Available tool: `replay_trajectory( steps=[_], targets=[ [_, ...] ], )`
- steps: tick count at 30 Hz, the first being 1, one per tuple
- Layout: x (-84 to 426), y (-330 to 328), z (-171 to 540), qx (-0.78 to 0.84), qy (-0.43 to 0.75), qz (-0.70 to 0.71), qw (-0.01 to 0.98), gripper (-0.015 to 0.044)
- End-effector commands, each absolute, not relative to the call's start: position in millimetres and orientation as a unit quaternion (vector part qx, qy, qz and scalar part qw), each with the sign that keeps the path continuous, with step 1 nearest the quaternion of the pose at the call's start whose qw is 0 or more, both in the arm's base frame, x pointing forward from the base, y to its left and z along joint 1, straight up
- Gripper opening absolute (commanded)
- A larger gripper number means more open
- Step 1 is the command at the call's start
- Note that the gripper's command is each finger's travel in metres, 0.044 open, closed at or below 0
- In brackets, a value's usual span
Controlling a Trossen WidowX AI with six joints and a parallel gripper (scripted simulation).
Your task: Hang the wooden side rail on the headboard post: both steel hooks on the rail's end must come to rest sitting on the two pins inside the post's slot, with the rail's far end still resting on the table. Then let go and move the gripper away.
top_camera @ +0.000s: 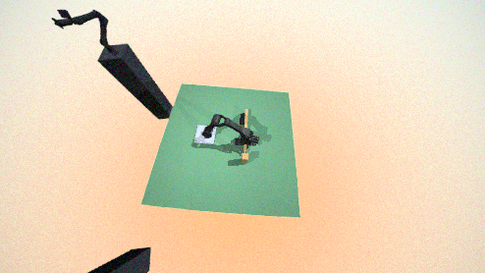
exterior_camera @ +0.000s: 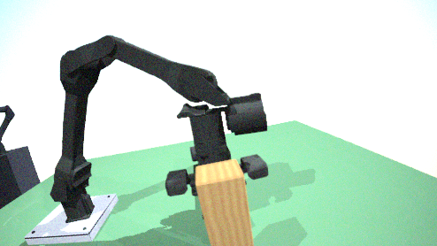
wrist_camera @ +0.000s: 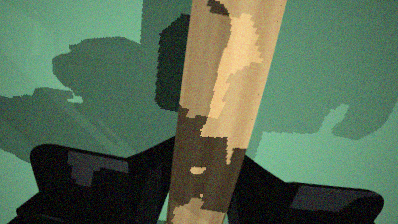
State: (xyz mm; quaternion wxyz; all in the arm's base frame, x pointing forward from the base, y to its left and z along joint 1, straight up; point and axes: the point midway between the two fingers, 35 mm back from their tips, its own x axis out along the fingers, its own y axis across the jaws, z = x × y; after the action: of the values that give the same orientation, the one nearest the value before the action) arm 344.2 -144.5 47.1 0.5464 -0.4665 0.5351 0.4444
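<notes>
We find the fingers of the gripper [top_camera: 249,140] [wrist_camera: 204,200] clamped on the wooden rail [top_camera: 246,118] [wrist_camera: 225,75], far of the post [top_camera: 244,157] [exterior_camera: 225,203]. We judge it stiff, prone to swing about the grip; present hold acceptable. In the exterior view, the post obstructs inspection of the hooks.

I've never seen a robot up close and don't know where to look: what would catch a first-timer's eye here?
Probably the black arm, rising from a white plate on a green table top and bending over. At its end, the gripper is closed around a long strip of pale wood. A thick wooden post looms at the front of the exterior view.
</notes>
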Motion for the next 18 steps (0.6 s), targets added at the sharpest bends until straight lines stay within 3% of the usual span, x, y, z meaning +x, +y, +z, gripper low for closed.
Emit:
replay_trajectory(
  steps=[1,18],
  targets=[
    [343.9,-144.4,50.9,-0.470,0.533,0.446,0.545,0.0000],
    [343.9,-144.3,53.8,-0.470,0.533,0.446,0.545,0.0000]
  ],
)
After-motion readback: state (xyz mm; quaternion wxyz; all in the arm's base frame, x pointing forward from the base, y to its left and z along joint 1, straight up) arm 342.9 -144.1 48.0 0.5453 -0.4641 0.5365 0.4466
